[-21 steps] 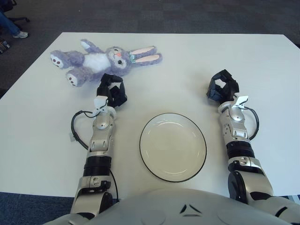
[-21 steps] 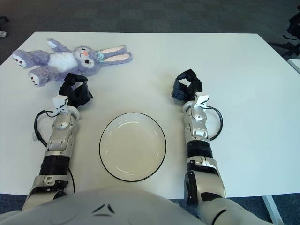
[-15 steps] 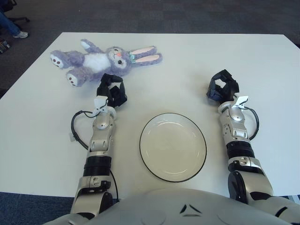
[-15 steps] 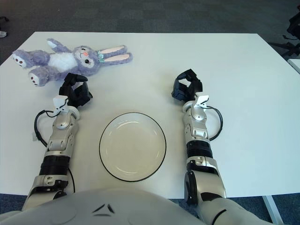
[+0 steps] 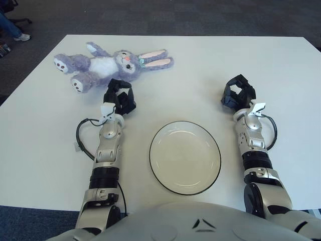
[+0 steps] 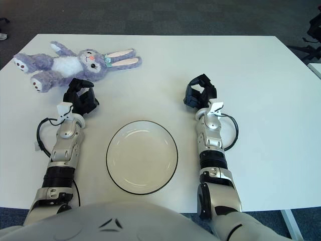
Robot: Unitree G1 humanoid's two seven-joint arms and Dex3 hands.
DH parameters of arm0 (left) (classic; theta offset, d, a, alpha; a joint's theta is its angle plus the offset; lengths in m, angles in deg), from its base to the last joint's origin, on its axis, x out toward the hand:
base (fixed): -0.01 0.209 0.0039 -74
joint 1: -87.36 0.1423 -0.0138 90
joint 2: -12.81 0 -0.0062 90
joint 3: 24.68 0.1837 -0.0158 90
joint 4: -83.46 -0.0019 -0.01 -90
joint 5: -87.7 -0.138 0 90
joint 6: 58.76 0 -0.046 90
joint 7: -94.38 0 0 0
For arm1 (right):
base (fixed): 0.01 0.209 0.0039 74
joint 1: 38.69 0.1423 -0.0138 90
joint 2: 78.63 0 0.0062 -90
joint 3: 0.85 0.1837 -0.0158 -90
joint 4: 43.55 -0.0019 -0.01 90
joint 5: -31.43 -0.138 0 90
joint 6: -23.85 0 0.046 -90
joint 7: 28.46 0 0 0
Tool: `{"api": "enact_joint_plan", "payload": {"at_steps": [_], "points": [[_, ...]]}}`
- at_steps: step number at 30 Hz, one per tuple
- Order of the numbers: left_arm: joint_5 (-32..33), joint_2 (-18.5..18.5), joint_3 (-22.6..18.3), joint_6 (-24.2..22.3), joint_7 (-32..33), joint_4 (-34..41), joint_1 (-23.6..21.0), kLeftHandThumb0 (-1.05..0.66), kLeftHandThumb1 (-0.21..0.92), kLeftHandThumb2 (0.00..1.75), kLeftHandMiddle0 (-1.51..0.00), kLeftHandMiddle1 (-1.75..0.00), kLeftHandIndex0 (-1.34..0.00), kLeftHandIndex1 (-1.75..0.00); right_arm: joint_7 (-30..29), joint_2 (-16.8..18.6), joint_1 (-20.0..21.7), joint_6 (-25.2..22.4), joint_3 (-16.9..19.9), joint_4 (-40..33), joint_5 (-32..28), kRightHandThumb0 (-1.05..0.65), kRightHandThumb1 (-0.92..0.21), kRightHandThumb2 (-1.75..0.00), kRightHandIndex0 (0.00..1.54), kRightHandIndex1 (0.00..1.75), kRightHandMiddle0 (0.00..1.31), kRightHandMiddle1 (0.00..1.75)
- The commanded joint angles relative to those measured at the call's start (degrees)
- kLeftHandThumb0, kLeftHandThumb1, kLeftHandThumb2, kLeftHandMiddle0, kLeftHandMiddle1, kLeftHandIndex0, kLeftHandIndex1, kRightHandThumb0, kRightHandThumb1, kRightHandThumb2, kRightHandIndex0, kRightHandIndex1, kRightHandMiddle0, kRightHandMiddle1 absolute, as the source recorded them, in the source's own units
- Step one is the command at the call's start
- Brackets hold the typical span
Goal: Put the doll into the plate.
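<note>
A purple and white plush bunny doll (image 5: pixel 108 64) lies on its back at the far left of the white table (image 5: pixel 190 70), ears pointing right. An empty white plate with a dark rim (image 5: pixel 185 156) sits near the front middle. My left hand (image 5: pixel 119 97) rests on the table just in front of the doll, fingers curled, holding nothing. My right hand (image 5: pixel 237 92) rests to the right of the plate, fingers curled, holding nothing. Both also show in the right eye view, left hand (image 6: pixel 80 98) and right hand (image 6: pixel 199 92).
Dark carpet surrounds the table. A person's foot (image 5: pixel 17 35) and chair legs show at the far left edge. A black cable (image 5: pixel 83 138) loops beside my left forearm.
</note>
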Motion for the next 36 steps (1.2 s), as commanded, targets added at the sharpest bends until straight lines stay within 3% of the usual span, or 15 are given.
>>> {"api": "enact_joint_plan", "payload": {"at_steps": [1,36], "points": [[0.2,-0.1,-0.3,0.0,-0.2,-2.1,2.2,-0.38,0.66,0.88,-0.87,-1.75,-0.35,-1.75,-0.1,0.0,-0.3,-0.8,0.3,1.4,0.0,-0.46,-0.39,-1.22,1.2,1.75,0.55,1.75],[0.2,-0.1,-0.3,0.2,-0.2,-2.4,2.1,-0.38,0.66,0.88,-0.87,-1.75,-0.35,-1.75,-0.1,0.0,-0.2,-0.5,0.3,1.8,0.0,-0.46,-0.39,-1.22,1.2,1.75,0.55,1.75]]}}
